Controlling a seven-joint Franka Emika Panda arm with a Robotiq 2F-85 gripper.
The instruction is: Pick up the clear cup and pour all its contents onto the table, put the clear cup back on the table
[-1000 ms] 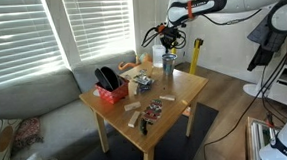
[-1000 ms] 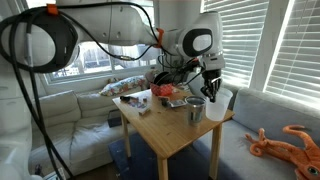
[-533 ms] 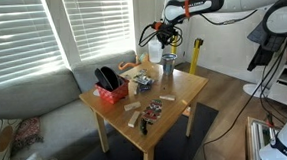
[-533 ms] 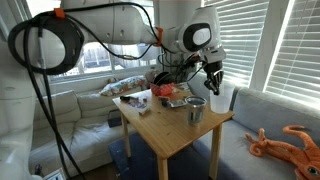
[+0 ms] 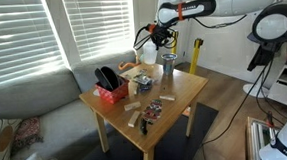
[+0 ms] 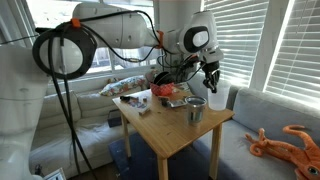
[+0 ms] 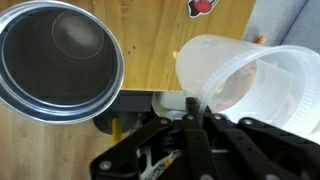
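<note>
Gripper clamped on clear cup; cup risen off table, about upright, 3 o'clock of grey cup. No pour right now.

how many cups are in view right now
2: the clear cup gripped at its rim by the gripper, and a grey metal cup standing on the table. Others may be hidden.

A white, rounded arm with black joints, looping black cables and a black tool.
</note>
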